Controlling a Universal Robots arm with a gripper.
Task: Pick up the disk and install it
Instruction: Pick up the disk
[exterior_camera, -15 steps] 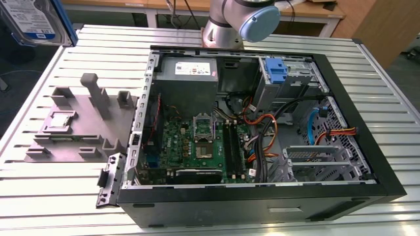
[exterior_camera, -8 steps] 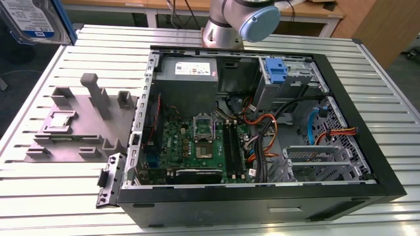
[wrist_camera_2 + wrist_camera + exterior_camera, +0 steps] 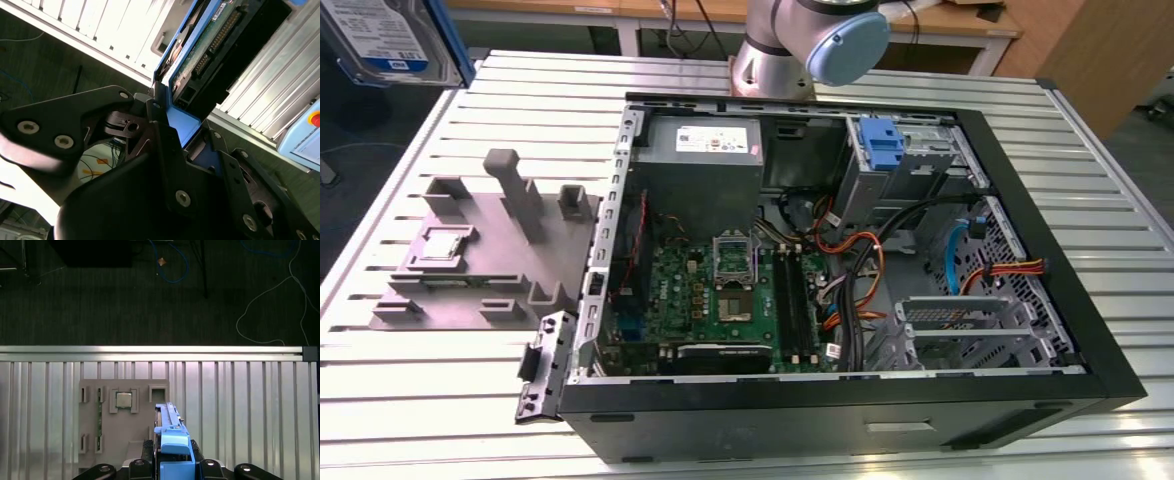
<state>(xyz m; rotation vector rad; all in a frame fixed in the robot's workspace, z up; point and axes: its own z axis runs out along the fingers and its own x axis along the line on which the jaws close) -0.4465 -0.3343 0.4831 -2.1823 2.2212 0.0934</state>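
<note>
- Arm base is recorded at 12 o'clock of the open computer case in the exterior view.
- The disk is noted at about 10 o'clock from the case, held off the slatted table with its label side shown.
- Gripper is clamped on the disk's blue carrier, and the disk is held edge-on.
- The disk's green board side is seen in the second wrist view.
- Grey fixture is seen beyond the held disk.

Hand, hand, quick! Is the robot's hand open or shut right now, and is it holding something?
The hand is shut, holding the disk.
</note>
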